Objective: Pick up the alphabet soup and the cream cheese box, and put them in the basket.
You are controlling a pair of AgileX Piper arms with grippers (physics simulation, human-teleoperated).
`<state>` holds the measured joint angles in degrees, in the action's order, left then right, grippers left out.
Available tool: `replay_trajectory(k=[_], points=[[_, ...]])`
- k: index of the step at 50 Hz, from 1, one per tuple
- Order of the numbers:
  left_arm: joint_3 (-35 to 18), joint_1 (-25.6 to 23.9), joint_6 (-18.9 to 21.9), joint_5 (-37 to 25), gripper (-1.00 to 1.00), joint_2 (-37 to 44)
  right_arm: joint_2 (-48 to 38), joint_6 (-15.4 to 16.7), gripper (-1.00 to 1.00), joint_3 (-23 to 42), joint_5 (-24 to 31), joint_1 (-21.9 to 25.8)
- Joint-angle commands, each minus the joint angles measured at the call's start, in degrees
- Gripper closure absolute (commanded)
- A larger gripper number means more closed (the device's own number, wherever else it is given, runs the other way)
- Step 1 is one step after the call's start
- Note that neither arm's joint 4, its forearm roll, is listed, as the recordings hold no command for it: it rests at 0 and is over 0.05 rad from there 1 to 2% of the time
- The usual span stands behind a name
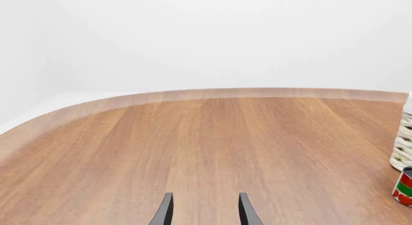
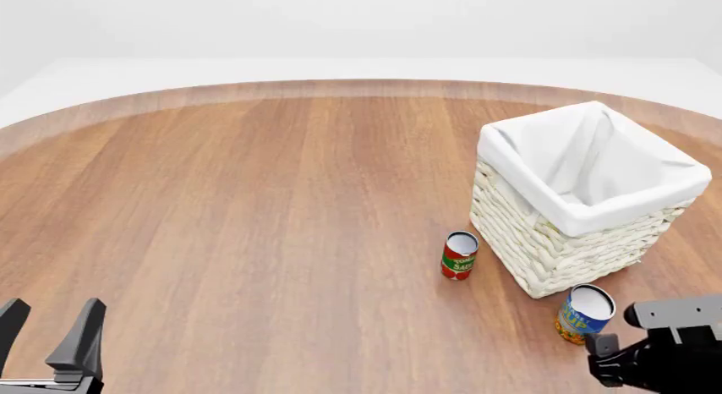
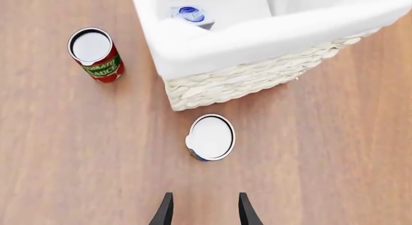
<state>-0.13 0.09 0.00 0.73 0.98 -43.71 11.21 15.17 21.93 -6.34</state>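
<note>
We see the cream cheese box (image 3: 191,14) lying inside the basket (image 2: 542,242); the alphabet soup (image 2: 584,313) stands outside, just near it. Both our left hand (image 2: 51,328) and right hand (image 3: 204,209) are spread, holding nothing.

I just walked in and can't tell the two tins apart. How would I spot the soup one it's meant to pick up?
Find the big white wicker basket on the wooden table. Two cans stand by its near side; the alphabet soup is the one at the basket's nearest corner, closest to the right hand. Its label is blue and orange-yellow, unlike the slimmer red-and-green can farther left.
</note>
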Motion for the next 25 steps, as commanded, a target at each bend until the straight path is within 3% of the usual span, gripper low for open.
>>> replay_trajectory(k=[1,25], points=[[0.0,0.0,0.0,0.0,-1.0,0.0,-2.5,0.3,-1.0,1.0,-1.5,-0.1],[0.0,0.0,0.0,0.1,-1.0,0.1,-8.6,0.7,-1.0,2.8,-5.7,-0.5]])
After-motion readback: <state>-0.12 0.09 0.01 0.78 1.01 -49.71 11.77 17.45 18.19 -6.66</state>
